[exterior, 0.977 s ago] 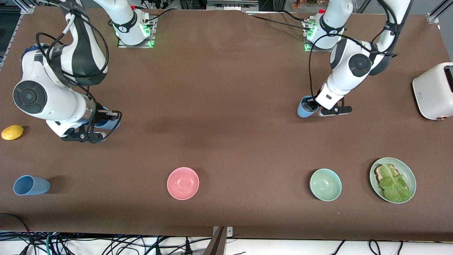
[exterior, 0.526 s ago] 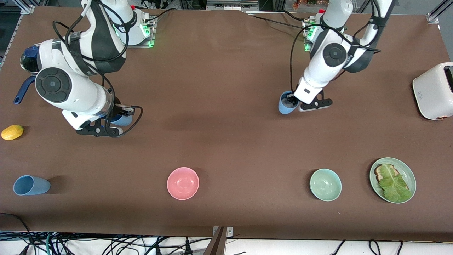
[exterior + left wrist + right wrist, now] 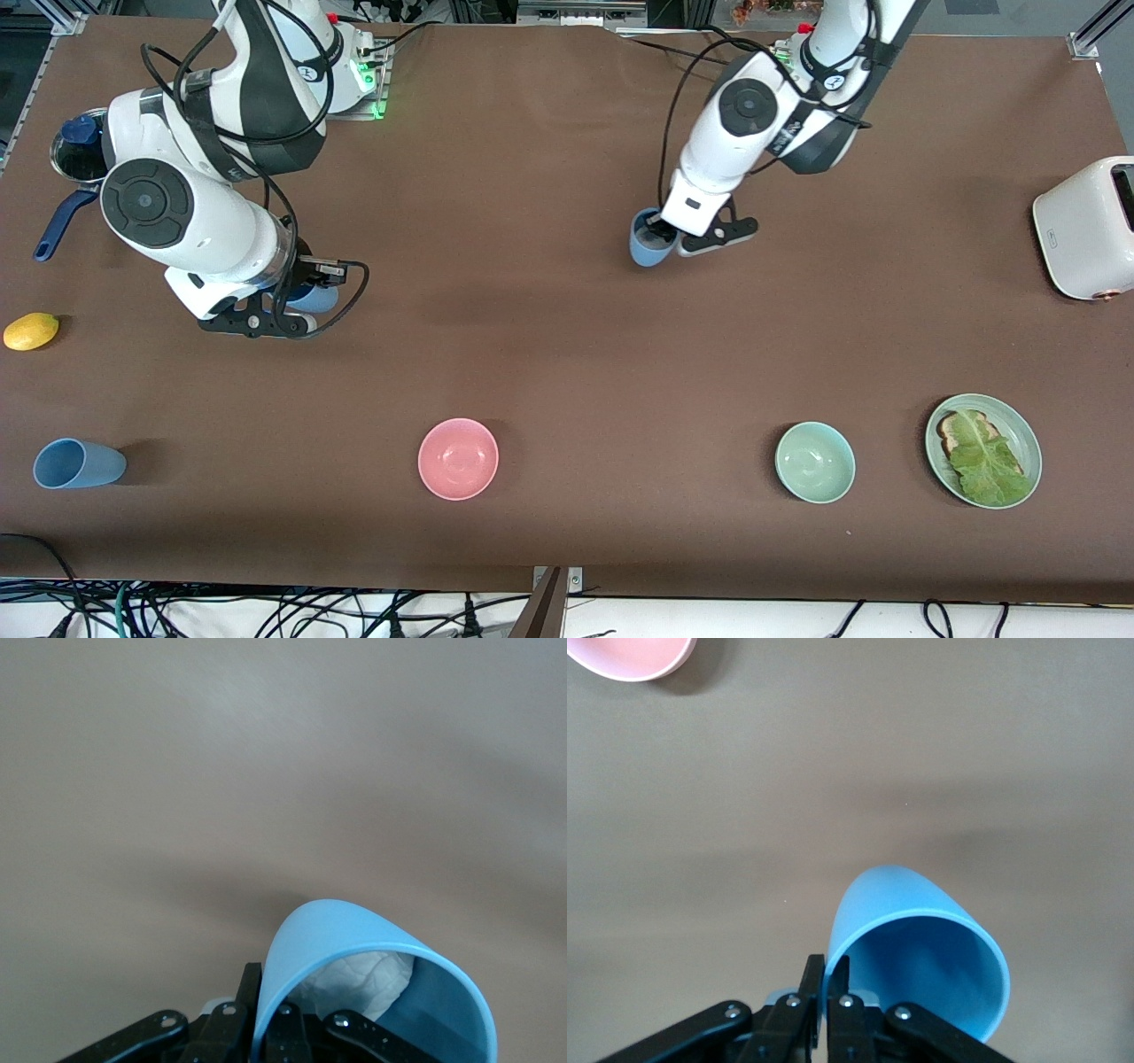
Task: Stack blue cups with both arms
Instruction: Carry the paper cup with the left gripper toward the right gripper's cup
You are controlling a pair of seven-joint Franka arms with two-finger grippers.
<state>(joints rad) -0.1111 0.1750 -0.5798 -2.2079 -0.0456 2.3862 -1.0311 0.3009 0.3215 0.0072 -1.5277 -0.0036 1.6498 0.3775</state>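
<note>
Left claw (image 3: 657,237): closed on the rim of a blue cup (image 3: 648,250), one finger inside the mouth and one outside, over the middle of the tabletop (image 3: 549,177) toward the robots' bases.
Left cup up close: seen in the left wrist view (image 3: 372,988), wall pinched at the rim, mouth open, something white and crumpled inside.
Right claw (image 3: 297,292): closed on the rim of a second blue cup (image 3: 312,298), same pinch, over the tabletop toward the right arm's end.
Right cup up close: seen in the right wrist view (image 3: 917,952), tilted, inside apparently bare, no filling visible.
Why held by the rim: probably to leave each cup's body and base free, so that one can drop into the other without fingers in the way.
Why both raised: likely a meeting over the middle, one cup as base and one as insert; which is which cannot be told.
Third blue cup (image 3: 78,463): on its side on the tabletop, near the front camera at the right arm's end, untouched.
Progress: two cups gripped, none nested, third yet to be collected.
Possible snag: white filling in the left cup may stop another cup seating fully.
Bystanders: pink bowl (image 3: 458,458) and green bowl (image 3: 815,462) near the front camera, plate (image 3: 1017,424) with toast and lettuce beside the green bowl, toaster (image 3: 1085,229) at the left arm's end, lemon (image 3: 31,330) and dark pot (image 3: 75,155) at the right arm's end.
</note>
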